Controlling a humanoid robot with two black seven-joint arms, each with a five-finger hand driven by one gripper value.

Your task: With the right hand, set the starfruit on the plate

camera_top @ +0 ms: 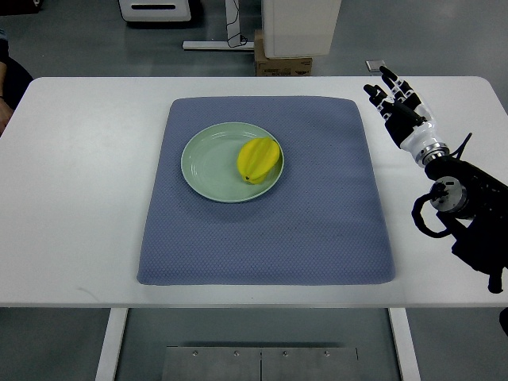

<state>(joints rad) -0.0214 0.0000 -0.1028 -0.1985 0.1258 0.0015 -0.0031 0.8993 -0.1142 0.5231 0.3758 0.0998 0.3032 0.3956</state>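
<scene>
A yellow starfruit (259, 159) lies on the right part of a pale green plate (210, 163). The plate sits on a blue-grey cloth mat (266, 230) in the middle of the white table. My right hand (394, 99) is over the table's far right, off the mat and well away from the plate. Its fingers are stretched out and hold nothing. The right arm (464, 198) comes in from the right edge. No left arm shows.
The white table (79, 198) runs across the view. A cardboard box (282, 59) and a white unit stand on the floor behind the far edge. Part of a person's dark sleeve (8, 79) shows at the far left edge.
</scene>
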